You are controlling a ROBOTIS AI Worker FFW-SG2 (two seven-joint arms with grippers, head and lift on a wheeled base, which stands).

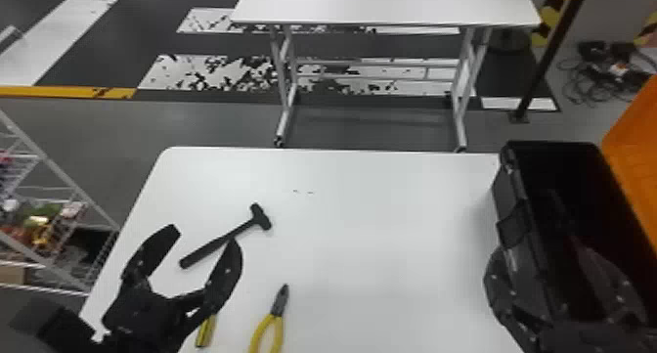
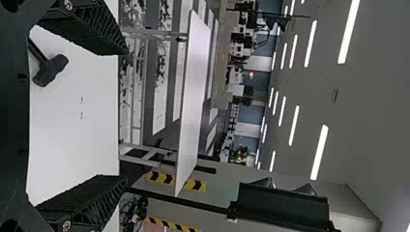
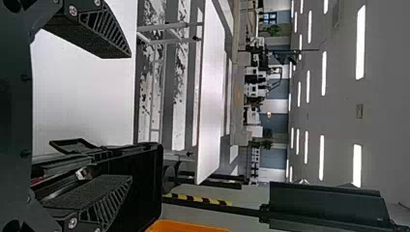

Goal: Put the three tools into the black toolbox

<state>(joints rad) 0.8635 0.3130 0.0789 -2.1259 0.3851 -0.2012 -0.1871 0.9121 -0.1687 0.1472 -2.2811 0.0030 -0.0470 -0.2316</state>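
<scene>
1. We see ceiling strip lights (image 2: pixel 319 152) glaring white in the right half of the left wrist view.
2. We find the head view's near table (image 1: pixel 371 205) bright, softly shadowed beside the black toolbox (image 1: pixel 508 195) at right, whose inside is very dark.

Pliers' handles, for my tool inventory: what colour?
The pliers' handles are yellow, best seen in the head view.

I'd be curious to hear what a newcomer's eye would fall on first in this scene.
Probably the bright orange panel at the head view's right edge, next to the open black toolbox. Then the dark hammer on the white table's left half, near the open left end effector, and the yellow-handled pliers at the near side.
</scene>
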